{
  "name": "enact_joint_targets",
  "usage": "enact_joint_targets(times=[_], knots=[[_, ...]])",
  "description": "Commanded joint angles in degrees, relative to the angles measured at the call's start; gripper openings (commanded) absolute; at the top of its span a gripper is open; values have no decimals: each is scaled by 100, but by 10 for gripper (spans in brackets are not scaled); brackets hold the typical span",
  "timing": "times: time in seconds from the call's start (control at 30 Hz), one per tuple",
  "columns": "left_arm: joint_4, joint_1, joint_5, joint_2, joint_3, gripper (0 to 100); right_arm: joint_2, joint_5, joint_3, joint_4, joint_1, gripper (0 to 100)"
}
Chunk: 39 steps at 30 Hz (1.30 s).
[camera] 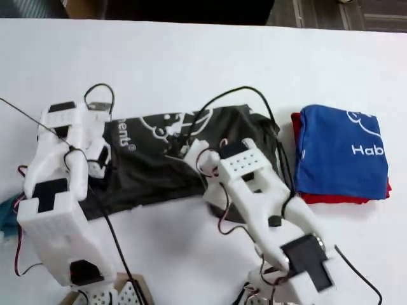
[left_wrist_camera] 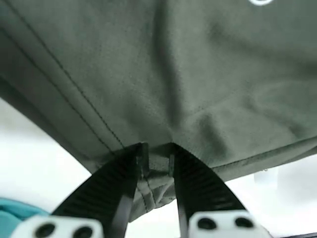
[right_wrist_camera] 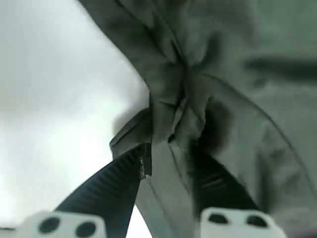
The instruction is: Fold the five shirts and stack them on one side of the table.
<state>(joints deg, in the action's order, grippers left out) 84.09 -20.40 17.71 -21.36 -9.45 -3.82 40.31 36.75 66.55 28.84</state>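
2 end effectors (left_wrist_camera: 157,152) (right_wrist_camera: 171,152) clamp 1 blk shirt (camera: 152,162); 2 folded shirts (camera: 340,155) stacked.

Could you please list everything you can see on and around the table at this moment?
table: one, white, under everything.
black shirt: one, black with white print, rumpled across the table's middle, pinched by both grippers.
blue shirt: one, blue with white print, folded, on top of the red shirt at the high view's right.
red shirt: one, red, folded, under the blue shirt with its edges showing.
teal cloth: one, teal, at the high view's left edge, mostly cut off.
left gripper: one, black fingers, shut on the black shirt's hem.
right gripper: one, black fingers, shut on a bunched fold of the black shirt.
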Motion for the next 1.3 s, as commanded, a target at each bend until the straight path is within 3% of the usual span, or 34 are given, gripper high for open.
enact_joint_targets(times=[0.0,0.17,0.3,0.8,1.07,1.27], knots=[[-44,-53,-9,352,4,101,321,62,-35,-312,40,156],[-53,-53,-9,352,4,101,664,62,-35,-549,13,123],[-53,-53,-9,352,4,101,444,62,-35,-418,13,15],[-53,-53,-9,352,4,101,-1270,62,9,1007,22,22],[-53,-53,-18,378,4,101,-1262,62,448,400,22,29],[-53,-53,-18,378,4,101,-1262,62,844,145,22,102]])
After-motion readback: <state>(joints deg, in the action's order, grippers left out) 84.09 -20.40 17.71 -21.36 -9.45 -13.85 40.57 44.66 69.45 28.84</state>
